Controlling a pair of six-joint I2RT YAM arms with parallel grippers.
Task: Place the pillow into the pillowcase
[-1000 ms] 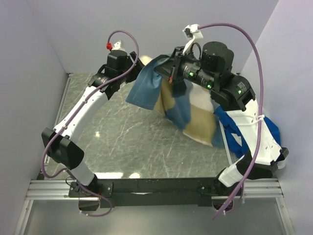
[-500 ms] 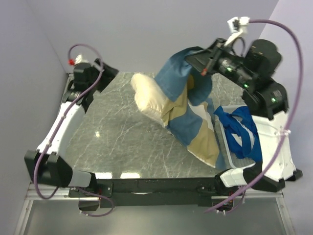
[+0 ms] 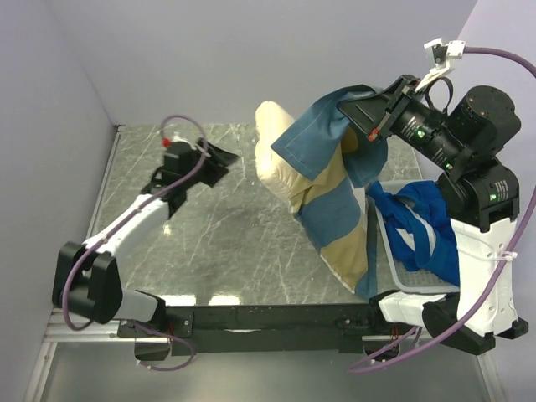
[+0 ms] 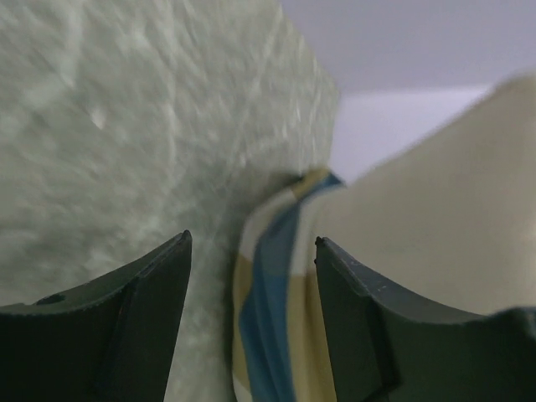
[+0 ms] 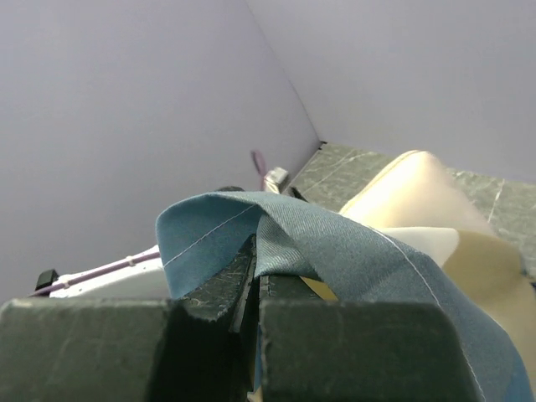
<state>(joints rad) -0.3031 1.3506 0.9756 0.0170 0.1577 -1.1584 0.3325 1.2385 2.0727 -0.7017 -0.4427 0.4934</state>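
Observation:
My right gripper is raised at the back right and shut on a slate-blue edge of the pillowcase. The case hangs from it in tan, blue and white blocks down to the table. In the right wrist view the jaws pinch that blue fabric. The cream pillow leans half inside the case, its upper end bare. My left gripper hovers well above the table, left of the pillow, open and holding nothing. Between its fingers I see the case's edge and the pillow ahead.
A white tray at the right edge of the marble table holds a royal-blue cloth. It lies just under the hanging case and beside the right arm. Lilac walls close in the back and both sides.
The left gripper swung from the far-left wall back toward the pillow, lower over the table. The right arm carried the pillowcase edge higher and rightward, and the pillow now stands more upright.

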